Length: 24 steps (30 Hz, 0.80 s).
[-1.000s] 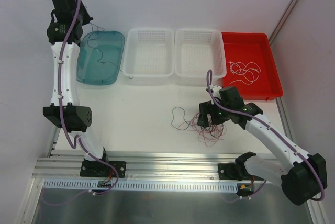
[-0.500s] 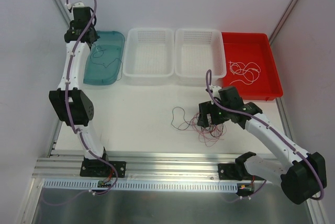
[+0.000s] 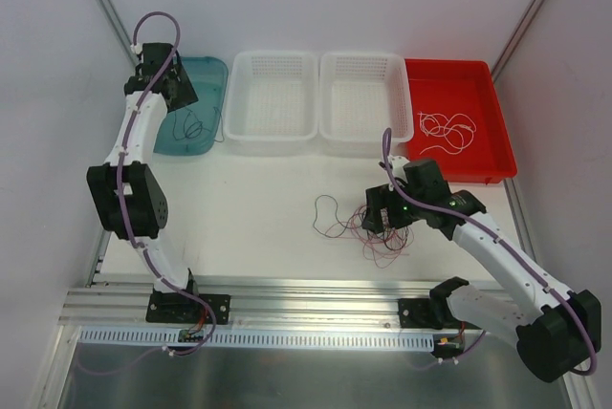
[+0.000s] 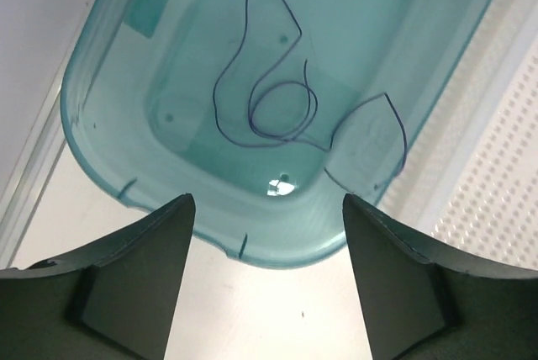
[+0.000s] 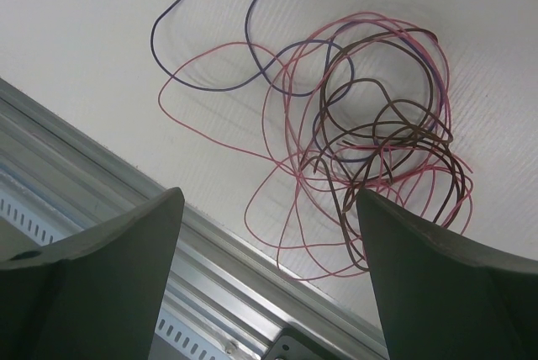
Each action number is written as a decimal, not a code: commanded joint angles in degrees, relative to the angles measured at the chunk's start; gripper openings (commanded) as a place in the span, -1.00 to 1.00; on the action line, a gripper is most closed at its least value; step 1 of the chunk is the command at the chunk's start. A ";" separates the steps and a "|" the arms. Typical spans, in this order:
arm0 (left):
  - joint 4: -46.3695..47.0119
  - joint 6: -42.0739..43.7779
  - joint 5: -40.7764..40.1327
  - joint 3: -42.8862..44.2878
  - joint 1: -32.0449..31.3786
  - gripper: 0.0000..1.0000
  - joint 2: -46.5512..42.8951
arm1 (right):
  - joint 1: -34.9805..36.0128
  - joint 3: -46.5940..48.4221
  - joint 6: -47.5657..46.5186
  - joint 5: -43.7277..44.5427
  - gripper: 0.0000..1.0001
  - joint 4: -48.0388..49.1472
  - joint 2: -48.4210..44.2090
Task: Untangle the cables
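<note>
My right gripper hangs spread wide and empty just above the tangle on the table (pink, brown, purple strands); the left gripper, also spread empty, sits well apart over the teal tray.

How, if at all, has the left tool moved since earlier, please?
Yes: the left tool came right and down-frame, from beyond the teal tub to above it.

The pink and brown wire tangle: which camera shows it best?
The right wrist view: the tangle fills the picture, each pink, brown and purple strand distinct. The top external view shows it small, partly under the right claw. The left wrist view misses it, showing only a dark wire in the teal tub.
</note>
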 commanded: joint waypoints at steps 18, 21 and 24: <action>18.65 -11.02 -4.47 -35.76 -15.32 0.25 -14.71 | 0.51 -1.56 0.09 0.07 0.76 0.74 -2.52; 26.47 -9.88 -8.68 -39.72 -15.50 0.25 -15.15 | 0.43 -1.47 -0.17 0.16 0.76 0.48 -2.61; 28.95 -9.96 -12.65 -41.13 -15.41 0.17 -16.20 | 0.51 -1.56 -0.26 0.42 0.76 0.21 -2.61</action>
